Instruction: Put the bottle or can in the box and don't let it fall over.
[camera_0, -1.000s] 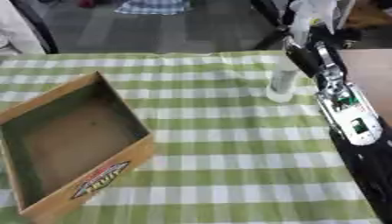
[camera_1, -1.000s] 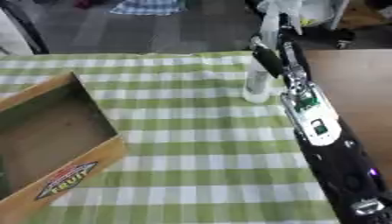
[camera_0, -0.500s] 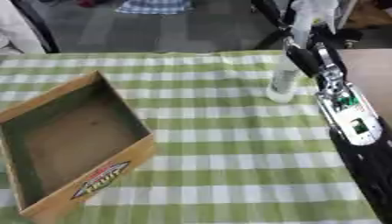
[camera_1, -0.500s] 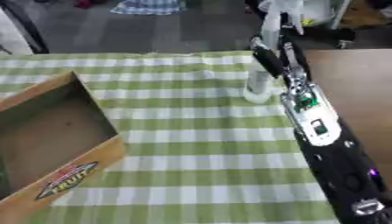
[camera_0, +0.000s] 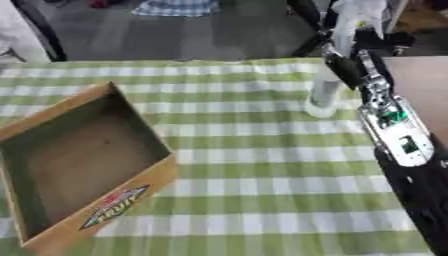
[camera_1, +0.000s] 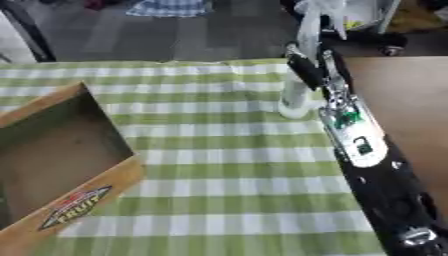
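A pale, slim bottle (camera_0: 322, 96) stands upright on the green-and-white checked cloth (camera_0: 245, 165), near the far right. My right arm runs up the right side of the view, and its black hand (camera_0: 343, 69) sits against the bottle's upper part, its fingers open. An open cardboard box (camera_0: 131, 186) with a fruit label on its front wall lies at the left, its brown inside bare. The box is well apart from the bottle. My left hand shows in neither view.
The cloth's far edge runs just behind the bottle, with dark floor beyond. A bare brown tabletop (camera_1: 402, 100) adjoins the cloth on the right. White equipment (camera_1: 319, 15) stands behind the bottle. Open checked cloth lies between box and bottle.
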